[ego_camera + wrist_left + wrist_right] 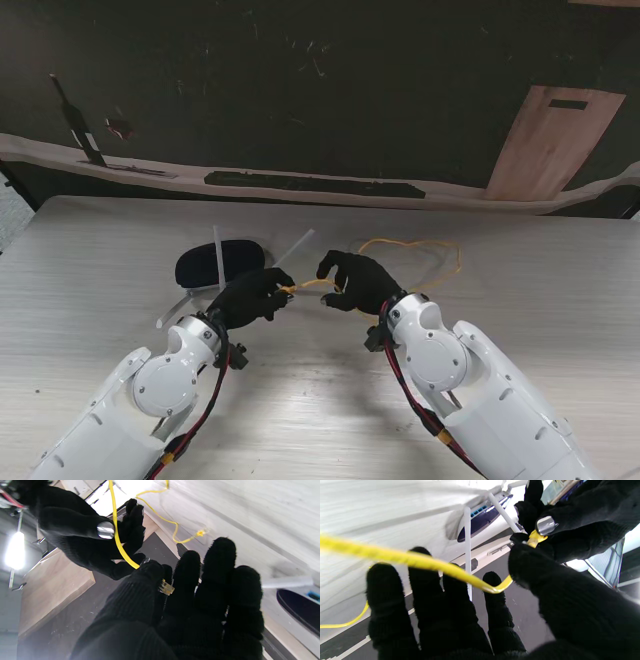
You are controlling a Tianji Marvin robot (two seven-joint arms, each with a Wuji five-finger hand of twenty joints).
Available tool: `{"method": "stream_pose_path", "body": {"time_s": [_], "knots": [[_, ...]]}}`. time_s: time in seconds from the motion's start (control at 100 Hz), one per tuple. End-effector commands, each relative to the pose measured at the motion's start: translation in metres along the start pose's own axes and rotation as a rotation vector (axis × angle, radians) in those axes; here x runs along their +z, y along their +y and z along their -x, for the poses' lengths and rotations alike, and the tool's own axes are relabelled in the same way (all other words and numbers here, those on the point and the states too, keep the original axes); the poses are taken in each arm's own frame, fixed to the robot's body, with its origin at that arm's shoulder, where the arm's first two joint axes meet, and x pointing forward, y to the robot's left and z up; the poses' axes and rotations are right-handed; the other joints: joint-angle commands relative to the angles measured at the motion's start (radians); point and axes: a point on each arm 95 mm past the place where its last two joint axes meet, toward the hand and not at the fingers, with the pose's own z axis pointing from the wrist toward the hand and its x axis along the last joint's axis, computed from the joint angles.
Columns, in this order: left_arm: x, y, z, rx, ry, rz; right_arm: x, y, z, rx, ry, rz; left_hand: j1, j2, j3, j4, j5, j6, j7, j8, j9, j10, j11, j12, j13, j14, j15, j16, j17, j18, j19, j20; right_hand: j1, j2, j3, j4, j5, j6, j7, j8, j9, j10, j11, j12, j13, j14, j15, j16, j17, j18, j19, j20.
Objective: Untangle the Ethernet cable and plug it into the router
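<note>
Pale wood-grain worktop (pixel 90 270), bare toward its left and right edges and on the side nearer to me. Left hand (pixel 252 295) pinches the plug end (pixel 166 588) of the yellow Ethernet cable (pixel 410 245) between thumb and fingers. Right hand (pixel 358 280), just beside it, is part open around the cable a little along; the remainder loops on the worktop to the right. Dark oval router (pixel 218 262), white antennas (pixel 217 258) raised, lies immediately beyond the left hand.
</note>
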Motion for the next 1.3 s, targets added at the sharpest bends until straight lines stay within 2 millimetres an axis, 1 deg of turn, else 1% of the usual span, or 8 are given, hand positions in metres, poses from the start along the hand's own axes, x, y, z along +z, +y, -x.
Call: {"method": "stream_pose_path", "body": {"time_s": [0.0,0.35,0.6,0.72,0.8,0.91,1.1,1.29], "knots": [[-0.001,0.002,-0.001,-0.014,-0.011,0.009,-0.004,0.002,-0.002,-0.018,0.007,-0.02,0.051,0.019,0.051,-0.008,0.027,-0.007,0.073,0.003,0.037,0.01,0.026,-0.015,0.044,0.03,0.028,-0.013,0.03,-0.02,0.062,-0.01,-0.039,-0.056,0.006,0.013,-0.066,-0.009,-0.036,0.007,-0.088,0.006,-0.051,-0.023,-0.13,0.001,-0.117,-0.024,-0.15,-0.003,-0.132,-0.028],[0.003,0.007,0.0,0.108,-0.037,0.022,-0.002,-0.004,-0.019,-0.005,0.079,0.019,0.058,0.033,0.042,-0.008,0.01,-0.035,0.083,0.014,0.019,-0.016,0.056,0.001,0.022,0.019,0.039,-0.003,0.01,-0.03,0.064,-0.012,-0.081,-0.102,0.015,0.007,-0.149,-0.021,-0.083,-0.029,-0.337,0.012,-0.124,-0.049,-0.441,-0.088,-0.316,-0.063,-0.393,-0.173,-0.484,-0.035],[0.004,0.009,-0.001,0.134,-0.029,0.027,0.003,-0.021,-0.032,0.092,0.097,0.037,0.063,0.034,0.035,-0.008,0.01,-0.037,0.089,0.015,0.018,-0.015,0.057,0.002,0.02,0.02,0.037,-0.002,0.007,-0.031,0.062,-0.013,-0.074,-0.079,0.037,0.008,-0.167,0.0,-0.073,-0.027,-0.328,0.024,-0.1,-0.043,-0.401,-0.066,-0.281,-0.048,-0.334,-0.156,-0.502,-0.014],[0.004,0.009,-0.002,0.155,-0.022,0.024,0.005,-0.03,-0.034,0.117,0.076,0.05,0.062,0.037,0.031,-0.008,0.008,-0.049,0.09,0.015,0.015,-0.023,0.056,0.002,0.017,0.019,0.036,-0.001,0.001,-0.032,0.058,-0.014,-0.048,-0.073,0.056,0.011,-0.134,0.041,-0.07,-0.029,-0.253,0.037,-0.073,-0.034,-0.228,-0.014,-0.191,-0.017,-0.194,-0.019,-0.291,0.058],[0.004,0.009,-0.002,0.164,-0.019,0.021,0.005,-0.033,-0.032,0.108,0.059,0.052,0.064,0.042,0.027,-0.009,0.002,-0.061,0.097,0.02,0.01,-0.03,0.059,0.007,0.007,0.017,0.035,0.0,-0.012,-0.035,0.055,-0.014,-0.035,-0.066,0.065,0.013,-0.088,0.065,-0.073,-0.029,-0.171,0.041,-0.047,-0.023,-0.09,-0.003,-0.095,0.011,-0.069,0.017,-0.078,0.102],[0.004,0.01,-0.002,0.163,-0.019,0.02,0.005,-0.036,-0.029,0.076,0.045,0.072,0.07,0.047,0.02,-0.008,-0.002,-0.069,0.105,0.025,0.005,-0.035,0.063,0.012,-0.003,0.02,0.035,0.004,-0.022,-0.035,0.053,-0.012,-0.022,-0.063,0.079,0.016,0.012,0.08,-0.071,-0.024,-0.056,0.042,-0.022,-0.014,0.044,-0.006,0.045,0.043,0.074,0.005,0.125,0.15],[0.005,0.011,-0.004,0.169,-0.011,0.023,0.006,-0.04,-0.025,0.058,0.006,0.082,0.076,0.052,0.008,-0.007,-0.007,-0.076,0.113,0.027,0.001,-0.04,0.066,0.02,-0.012,0.018,0.034,0.007,-0.03,-0.035,0.049,-0.01,-0.002,-0.05,0.093,0.022,0.115,0.128,-0.09,-0.03,0.048,0.068,-0.012,-0.015,0.184,-0.014,0.176,0.056,0.252,-0.01,0.273,0.182],[0.005,0.011,-0.004,0.179,-0.007,0.025,0.009,-0.046,-0.026,0.069,-0.003,0.068,0.079,0.052,0.0,-0.005,-0.007,-0.074,0.117,0.027,0.002,-0.039,0.065,0.023,-0.011,0.019,0.033,0.009,-0.032,-0.035,0.047,-0.007,0.007,-0.023,0.098,0.028,0.236,0.142,-0.084,-0.03,0.194,0.075,0.018,-0.016,0.369,-0.074,0.479,0.045,0.528,-0.128,0.534,0.096]]}}
